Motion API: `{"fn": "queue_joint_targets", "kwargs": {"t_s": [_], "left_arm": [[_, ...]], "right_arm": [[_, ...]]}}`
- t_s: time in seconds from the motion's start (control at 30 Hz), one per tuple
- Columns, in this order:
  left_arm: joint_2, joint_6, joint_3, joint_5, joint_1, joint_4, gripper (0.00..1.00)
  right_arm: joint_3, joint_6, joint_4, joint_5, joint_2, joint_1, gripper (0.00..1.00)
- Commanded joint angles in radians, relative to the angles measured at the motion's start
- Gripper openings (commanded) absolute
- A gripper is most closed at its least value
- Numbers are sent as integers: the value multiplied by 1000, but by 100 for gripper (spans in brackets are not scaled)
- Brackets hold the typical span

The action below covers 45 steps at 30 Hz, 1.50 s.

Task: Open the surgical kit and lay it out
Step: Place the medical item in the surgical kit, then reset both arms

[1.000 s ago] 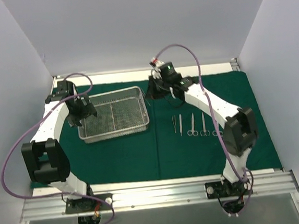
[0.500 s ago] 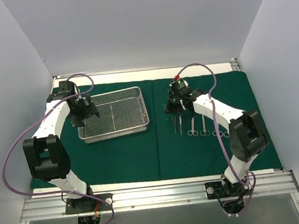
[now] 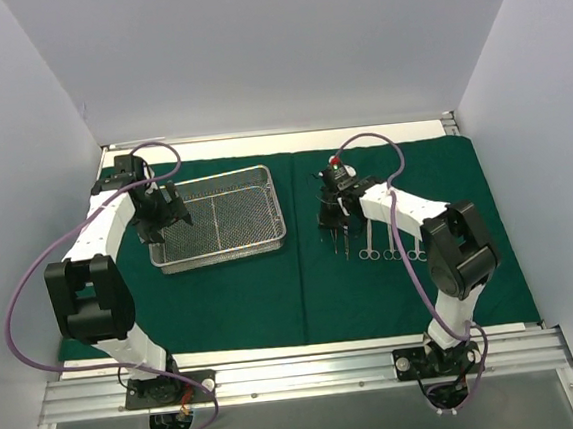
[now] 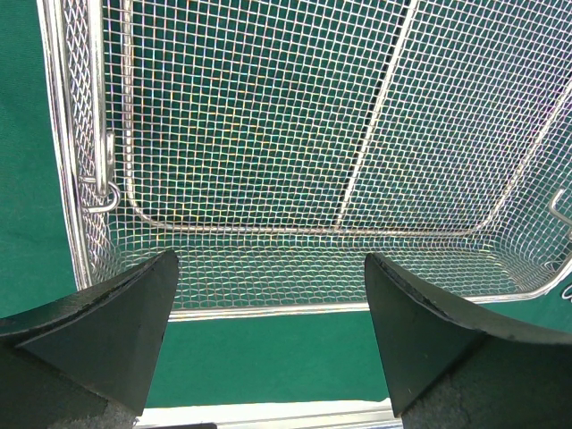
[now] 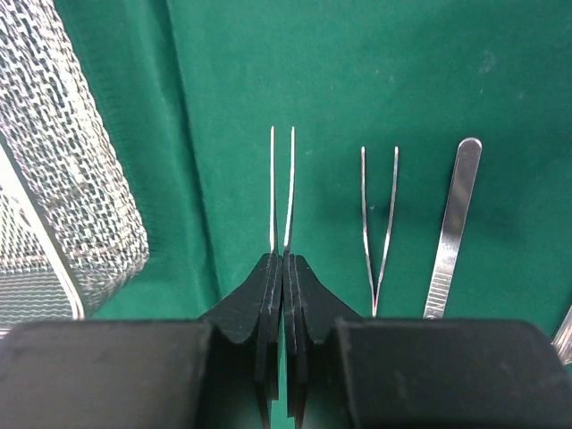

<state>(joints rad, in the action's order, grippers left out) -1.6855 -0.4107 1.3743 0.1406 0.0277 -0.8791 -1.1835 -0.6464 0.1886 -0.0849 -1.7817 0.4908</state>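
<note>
The dark green cloth [image 3: 274,296] lies spread flat on the table. The silver wire-mesh tray [image 3: 217,219] stands on its left half and looks empty. My left gripper [image 3: 171,213] is open over the tray's left end. The left wrist view shows its jaws wide apart above the tray rim [image 4: 268,310]. My right gripper [image 3: 335,220] is shut on thin steel tweezers [image 5: 273,188], held low over the cloth at the left end of a row of laid-out instruments [image 3: 380,244]. A second pair of tweezers [image 5: 374,299] and a flat steel handle [image 5: 451,223] lie just right of it.
Ring-handled scissor-like instruments [image 3: 415,253] lie on the cloth in a row to the right of my right gripper. The tray's right end [image 5: 63,179] is close on its left. White walls enclose the table on three sides.
My right gripper has moved from the tray's right end toward the near side, down to the left end of the instrument row, with the tweezers in it. The left gripper has barely moved.
</note>
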Motion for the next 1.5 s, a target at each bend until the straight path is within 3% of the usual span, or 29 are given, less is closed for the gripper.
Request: {"fn": "queue_joint_targets", "kwargs": {"t_s": [0.0, 1.23, 1.47], "left_arm": [[3, -2, 22, 17, 3, 22, 94], [3, 9, 25, 24, 14, 28, 94], [13, 9, 22, 34, 15, 29, 94]], "right_arm": [[13, 17, 3, 5, -13, 6, 0], [29, 17, 34, -32, -74, 31, 0], [-62, 57, 87, 14, -2, 29, 8]]}}
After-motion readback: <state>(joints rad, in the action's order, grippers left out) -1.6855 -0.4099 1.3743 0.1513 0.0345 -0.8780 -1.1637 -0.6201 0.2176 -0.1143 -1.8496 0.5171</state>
